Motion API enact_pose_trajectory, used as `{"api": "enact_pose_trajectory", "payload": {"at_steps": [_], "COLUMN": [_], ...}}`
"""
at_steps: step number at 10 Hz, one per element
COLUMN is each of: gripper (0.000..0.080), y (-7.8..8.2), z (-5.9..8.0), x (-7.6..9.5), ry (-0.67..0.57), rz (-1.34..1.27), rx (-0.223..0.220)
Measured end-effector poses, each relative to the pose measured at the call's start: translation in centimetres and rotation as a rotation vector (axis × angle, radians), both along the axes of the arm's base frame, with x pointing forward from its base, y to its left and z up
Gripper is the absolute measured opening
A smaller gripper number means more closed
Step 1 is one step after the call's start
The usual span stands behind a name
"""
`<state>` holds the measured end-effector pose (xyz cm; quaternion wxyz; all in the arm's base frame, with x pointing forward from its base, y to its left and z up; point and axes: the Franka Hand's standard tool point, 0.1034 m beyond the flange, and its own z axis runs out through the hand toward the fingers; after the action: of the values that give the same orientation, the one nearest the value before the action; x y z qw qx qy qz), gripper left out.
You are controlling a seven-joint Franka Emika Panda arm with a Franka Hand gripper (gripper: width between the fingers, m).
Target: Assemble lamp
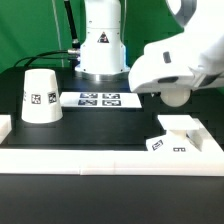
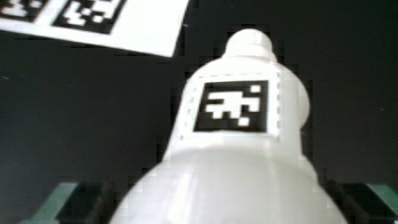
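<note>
**White bulb pinched in the gripper, hanging over the right of the table**

White and glossy, the arm [image 1: 190,50] reaches in from the exterior view's upper right. Its wrist is bent over and its hand hangs above the right side of the black table [image 1: 110,128]. The hand is blurred in that view, so its exact tilt is hard to read.

Now the wrist view: the gripper [image 2: 210,208] has the bulb [image 2: 231,120] between its two dark fingers [image 2: 75,205]. One finger sits on each side of the wide white body, pressed against it, so they are pinching the bulb. The thick part sits right at the fingers. The rest stretches away from the wrist.

The bulb's long axis runs out from the hand toward the table. Its narrow rounded tip leads and leans a touch to one side. A square tag on its flank faces the wrist camera. Beyond the tip lie dark table and a corner of the marker board [image 2: 89,22].

In the exterior view a rounded white end pokes out just below the hand, clear of the table. It hangs a little beyond the blocky base [image 1: 182,136], which lies on the near right. The shade [image 1: 40,97] stands wide end down, well apart on the exterior view's left, with the marker board between it and the hand.
</note>
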<state>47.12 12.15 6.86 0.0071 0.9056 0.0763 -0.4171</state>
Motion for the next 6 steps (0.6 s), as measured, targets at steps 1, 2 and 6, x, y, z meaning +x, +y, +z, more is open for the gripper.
{"api": "enact_pose_trajectory", "payload": {"at_steps": [1, 2, 6], "gripper": [0.0577, 0.0577, 0.0577], "y": [-0.4, -1.0, -2.2], "z": [1.0, 1.9, 3.5], "x": [0.4, 0.9, 3.1], "ry": [-0.015, -0.038, -0.324], "rz": [0.002, -0.005, -0.031], "rx": [0.013, 0.019, 0.055]}}
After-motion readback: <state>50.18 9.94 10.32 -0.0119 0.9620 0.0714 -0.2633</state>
